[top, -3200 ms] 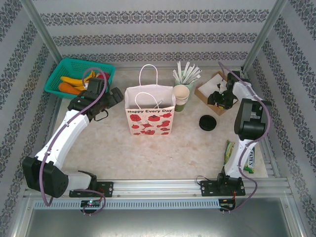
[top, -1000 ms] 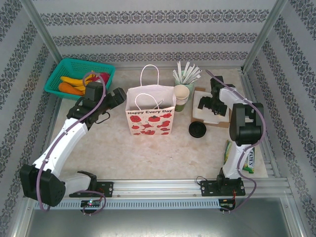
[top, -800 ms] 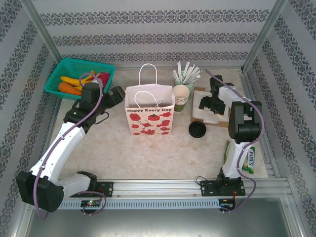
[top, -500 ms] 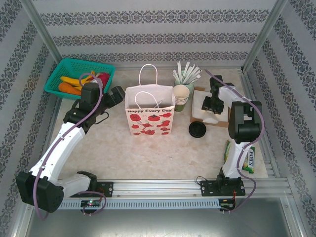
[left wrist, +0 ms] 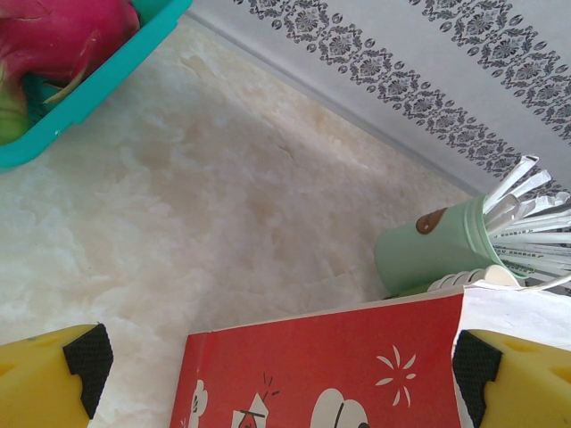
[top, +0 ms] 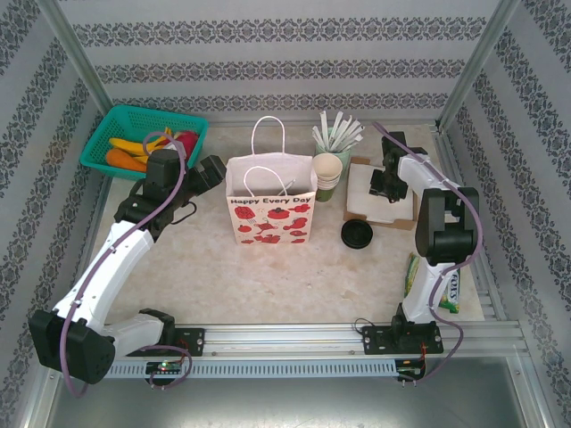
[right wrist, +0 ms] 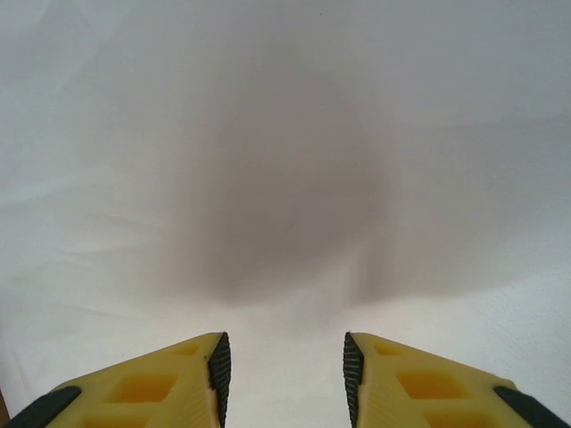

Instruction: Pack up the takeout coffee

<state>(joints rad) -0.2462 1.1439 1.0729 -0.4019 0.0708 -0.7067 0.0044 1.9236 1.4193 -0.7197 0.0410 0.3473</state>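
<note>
The takeout coffee is hidden from me. The white paper bag (top: pixel 268 203) with red tomato print stands open mid-table. Its red side (left wrist: pixel 339 366) lies between the yellow fingers of my left gripper (left wrist: pixel 277 374), which is spread wide just left of the bag (top: pixel 214 171). My right gripper (top: pixel 382 185) hangs low over a pile of white napkins (right wrist: pixel 268 178). Its jaws are narrowed, with a gap still between them (right wrist: pixel 282 366) and only flat white paper behind it.
A nested stack of green cups (top: pixel 327 174) and a mint holder of white straws (top: pixel 335 143) stand right of the bag. A black lid (top: pixel 357 234) lies on the table. The napkins rest on a cardboard tray (top: pixel 409 214). A teal fruit basket (top: pixel 143 134) sits back left, green packets (top: pixel 449 290) front right.
My right gripper's jaws have narrowed over the napkins and it has shifted slightly. Earlier the tray and black lid slid left. The left arm shifted slightly, then held still.
</note>
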